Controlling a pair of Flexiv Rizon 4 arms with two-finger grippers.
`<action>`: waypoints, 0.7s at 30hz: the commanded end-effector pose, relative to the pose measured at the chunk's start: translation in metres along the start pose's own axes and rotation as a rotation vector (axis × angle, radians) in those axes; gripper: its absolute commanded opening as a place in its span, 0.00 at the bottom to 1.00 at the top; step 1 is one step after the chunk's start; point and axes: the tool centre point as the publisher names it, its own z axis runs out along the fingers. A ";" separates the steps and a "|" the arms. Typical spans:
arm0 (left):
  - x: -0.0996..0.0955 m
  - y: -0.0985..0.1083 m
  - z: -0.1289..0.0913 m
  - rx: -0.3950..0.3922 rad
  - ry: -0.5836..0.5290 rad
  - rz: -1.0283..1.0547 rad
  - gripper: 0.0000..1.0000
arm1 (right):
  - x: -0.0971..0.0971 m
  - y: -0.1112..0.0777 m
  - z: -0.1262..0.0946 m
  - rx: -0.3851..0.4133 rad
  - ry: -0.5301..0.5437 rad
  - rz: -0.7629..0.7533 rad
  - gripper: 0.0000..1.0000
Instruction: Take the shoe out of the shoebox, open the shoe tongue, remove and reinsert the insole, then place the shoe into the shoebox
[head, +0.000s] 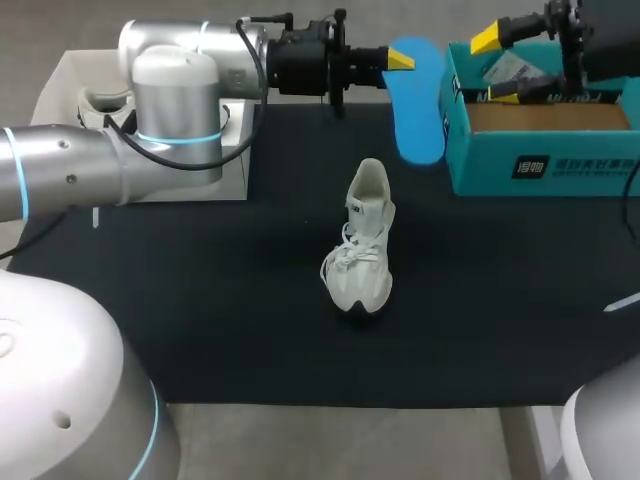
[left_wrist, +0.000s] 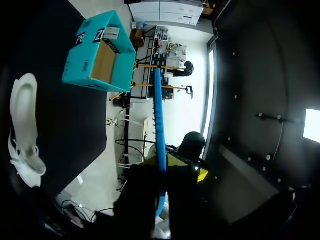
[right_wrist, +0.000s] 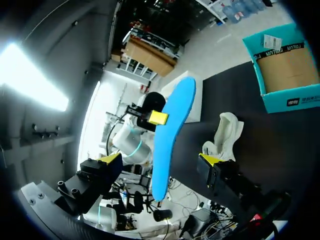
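With the left claw clenched on the blue insole, holds it in the air over the far edge of the black mat, just beside the teal shoebox. In the left wrist view, shows the insole edge-on, pinched between the two yellow tips near one end, with most of its length free beyond them. Has the right claw released, fingers wide apart, above the left end of the shoebox, close to the insole but not touching it. Finds the white shoe upright on the mat near the middle, toe toward the robot, well apart from both claws and with nothing holding it. Looks like the step of putting the insole back. Could go wrong in several ways from here. May bend or swing the long free part, because of a grip at one end only. May catch the front of the insole on the tongue or the laces, if not spread wide enough. May tip the light shoe or slide it on the mat under the push. May also knock the shoebox wall when turning the insole away, being so near. Has a white box at the far left of the table, behind the left arm, not in the way. Probably needs the right claw down at the shoe first, to steady it.
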 end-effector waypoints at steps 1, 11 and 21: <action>-0.002 -0.001 -0.009 -0.033 0.042 0.009 0.00 | -0.011 -0.004 -0.001 -0.037 0.496 0.010 1.00; -0.001 -0.003 -0.013 -0.058 0.028 0.015 0.00 | -0.012 0.000 -0.004 -0.029 0.456 0.018 1.00; -0.001 -0.002 -0.013 -0.068 0.001 0.012 0.00 | -0.013 0.002 -0.003 0.002 0.386 0.058 1.00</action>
